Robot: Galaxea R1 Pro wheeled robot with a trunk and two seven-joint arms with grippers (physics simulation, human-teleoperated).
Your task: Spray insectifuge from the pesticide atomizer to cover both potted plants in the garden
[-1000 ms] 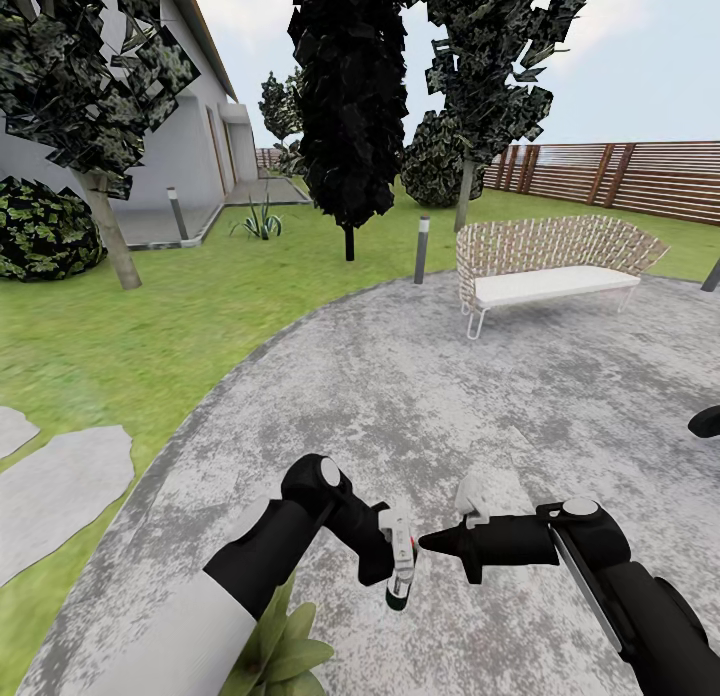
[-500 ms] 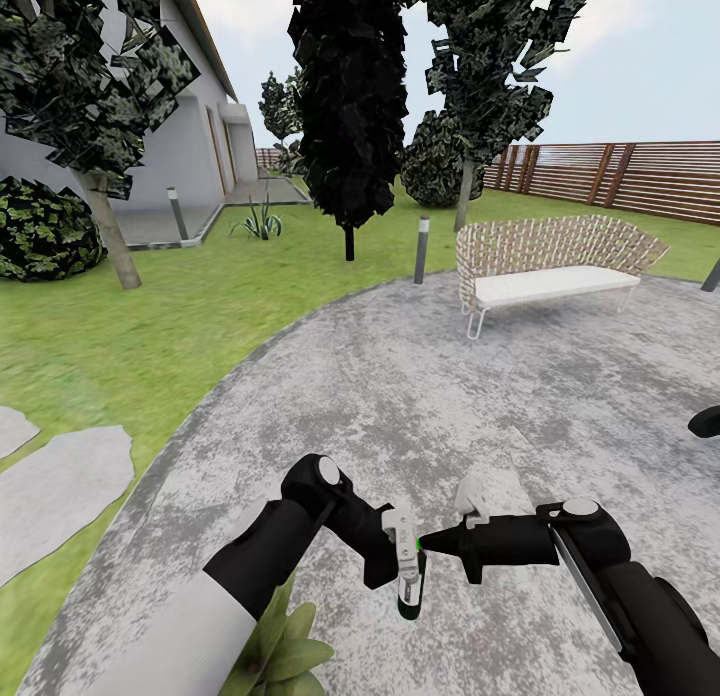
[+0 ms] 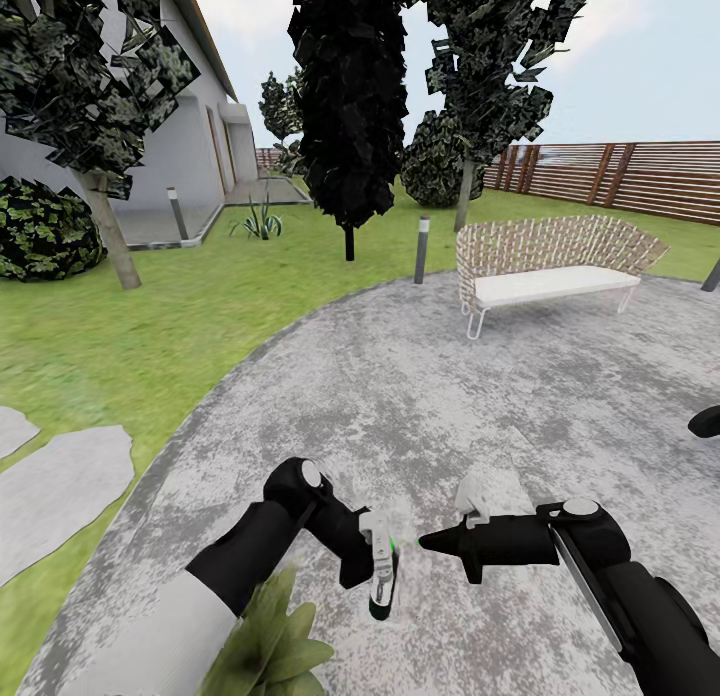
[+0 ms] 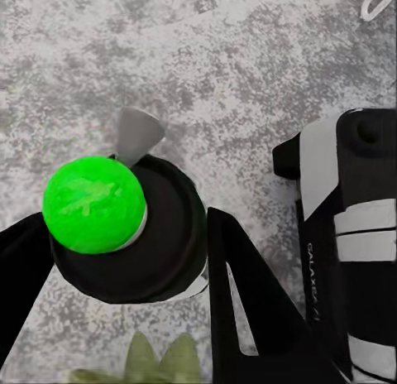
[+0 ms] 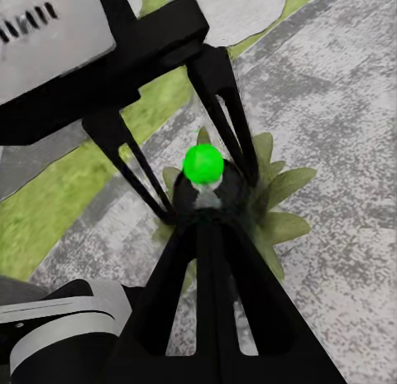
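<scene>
Here the left end effector (image 3: 381, 576) pinches the pesticide atomizer (image 3: 381, 588) above a potted plant (image 3: 275, 641).

Right gripper (image 5: 203, 204) fingers pressed together, tip pointing at the pesticide atomizer (image 5: 204, 174), whose end glows bright green. Left gripper (image 5: 188, 170) fingers straddle the atomizer, clamped on either side. Potted plant (image 5: 277, 204) leaves spread just behind it on the grey gravel patio (image 5: 347, 103). Lawn (image 5: 66, 194) strip runs alongside.

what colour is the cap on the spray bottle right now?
Bright green cap on the dark spray bottle held in the left claw; clearest in the left wrist view.
</scene>
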